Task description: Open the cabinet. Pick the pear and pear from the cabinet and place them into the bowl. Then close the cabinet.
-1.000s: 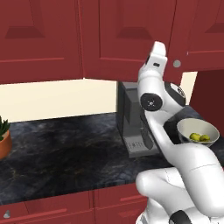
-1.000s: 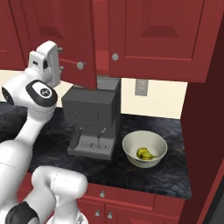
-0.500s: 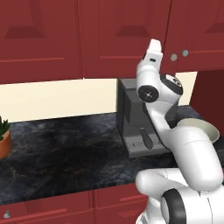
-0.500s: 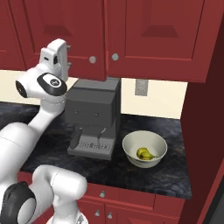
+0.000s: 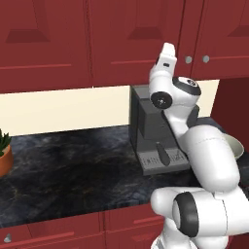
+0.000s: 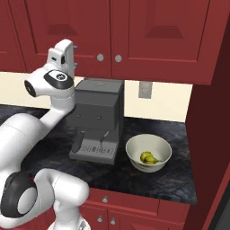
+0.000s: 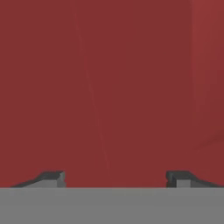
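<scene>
Red cabinet (image 6: 134, 36) doors closed, both pears (image 6: 149, 157) in the bowl (image 6: 148, 153).
Gripper (image 7: 116, 178) faces the left door panel, fingers spread wide, grasping nothing, beside the knobs.

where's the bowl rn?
The bowl sits on the dark counter, right of the coffee machine in the right base view, below the closed cabinet, with yellow-green fruit inside.
</scene>
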Controlling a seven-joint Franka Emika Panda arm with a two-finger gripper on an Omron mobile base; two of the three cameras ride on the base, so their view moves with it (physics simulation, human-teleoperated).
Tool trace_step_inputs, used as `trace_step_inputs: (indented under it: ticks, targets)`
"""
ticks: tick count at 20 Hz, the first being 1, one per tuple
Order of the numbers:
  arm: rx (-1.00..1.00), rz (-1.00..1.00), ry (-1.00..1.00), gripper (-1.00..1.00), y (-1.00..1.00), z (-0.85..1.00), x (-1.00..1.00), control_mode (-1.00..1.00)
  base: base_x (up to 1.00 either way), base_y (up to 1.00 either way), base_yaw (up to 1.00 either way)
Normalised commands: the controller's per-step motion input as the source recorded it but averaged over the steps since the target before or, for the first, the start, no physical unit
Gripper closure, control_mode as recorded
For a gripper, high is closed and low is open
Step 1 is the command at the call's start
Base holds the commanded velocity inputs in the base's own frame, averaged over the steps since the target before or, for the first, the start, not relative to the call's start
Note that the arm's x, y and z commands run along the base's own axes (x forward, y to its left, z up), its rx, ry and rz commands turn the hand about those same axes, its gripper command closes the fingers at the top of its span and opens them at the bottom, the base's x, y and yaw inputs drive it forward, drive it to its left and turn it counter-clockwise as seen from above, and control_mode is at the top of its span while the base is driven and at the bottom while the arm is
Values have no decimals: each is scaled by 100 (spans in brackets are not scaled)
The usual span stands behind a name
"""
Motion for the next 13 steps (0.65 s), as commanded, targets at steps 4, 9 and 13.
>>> trace_step_inputs:
  ticks: [4,9,13]
  targets:
    - [0,0,0,-100,-7,-17,29,-100,0,0,0]
    - [-1,1,0,-100,-8,-4,7,-100,0,0,0]
    - [-3,2,6,-100,-7,0,-3,-100,0,0,0]
